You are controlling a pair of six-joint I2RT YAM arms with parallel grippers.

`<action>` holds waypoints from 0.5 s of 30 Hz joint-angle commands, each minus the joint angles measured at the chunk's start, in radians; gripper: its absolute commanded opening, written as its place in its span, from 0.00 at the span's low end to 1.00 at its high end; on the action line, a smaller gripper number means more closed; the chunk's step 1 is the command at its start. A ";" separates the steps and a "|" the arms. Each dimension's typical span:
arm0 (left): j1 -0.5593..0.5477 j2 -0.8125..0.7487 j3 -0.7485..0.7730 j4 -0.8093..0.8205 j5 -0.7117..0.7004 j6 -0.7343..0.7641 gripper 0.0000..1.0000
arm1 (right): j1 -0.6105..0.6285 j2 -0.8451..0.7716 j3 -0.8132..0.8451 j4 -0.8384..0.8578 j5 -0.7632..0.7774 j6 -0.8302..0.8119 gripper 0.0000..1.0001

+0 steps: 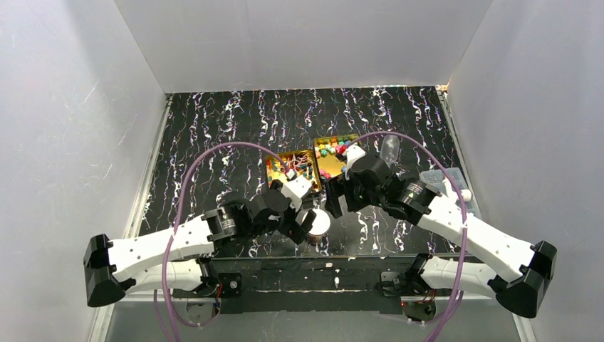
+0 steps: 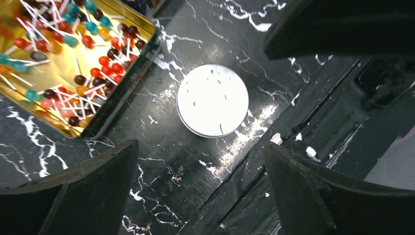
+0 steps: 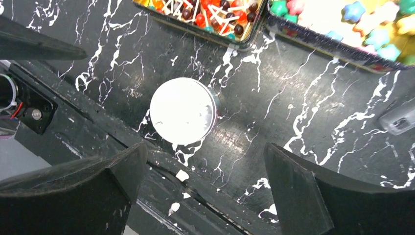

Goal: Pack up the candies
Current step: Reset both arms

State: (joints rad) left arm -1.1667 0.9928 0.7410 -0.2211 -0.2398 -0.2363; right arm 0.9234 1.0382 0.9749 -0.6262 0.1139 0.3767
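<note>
Two open gold tins stand side by side mid-table. The left tin (image 1: 288,165) holds small round red, teal and brown candies with thin white sticks (image 2: 73,58), also in the right wrist view (image 3: 210,12). The right tin (image 1: 335,153) holds pink, green, yellow and blue lump candies (image 3: 372,24). A small jar with a white round lid (image 1: 318,222) stands near the front edge. My left gripper (image 1: 303,228) is open and empty just left of the jar, with the lid (image 2: 213,100) ahead of it (image 2: 200,152). My right gripper (image 1: 333,203) is open and empty (image 3: 205,149) just right of and behind the lid (image 3: 182,111).
A clear plastic piece (image 1: 389,148) lies right of the tins, and another clear item (image 1: 438,178) lies near the right table edge, partly seen in the right wrist view (image 3: 399,120). White walls close in three sides. A black front rail (image 2: 293,161) runs just in front of the jar.
</note>
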 commanded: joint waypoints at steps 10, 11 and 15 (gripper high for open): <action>0.072 0.168 0.534 -0.570 -0.018 -0.017 0.98 | -0.110 0.127 0.323 -0.105 0.075 -0.129 0.98; 0.097 0.176 0.567 -0.587 -0.004 -0.014 0.98 | -0.144 0.135 0.345 -0.110 0.059 -0.140 0.98; 0.232 0.187 0.631 -0.619 0.076 0.003 0.98 | -0.287 0.175 0.425 -0.127 -0.042 -0.177 0.98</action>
State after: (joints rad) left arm -1.0454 1.1805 1.3029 -0.7288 -0.2272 -0.2569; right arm 0.7502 1.1889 1.3033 -0.7277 0.1547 0.2619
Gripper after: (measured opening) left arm 0.983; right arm 0.983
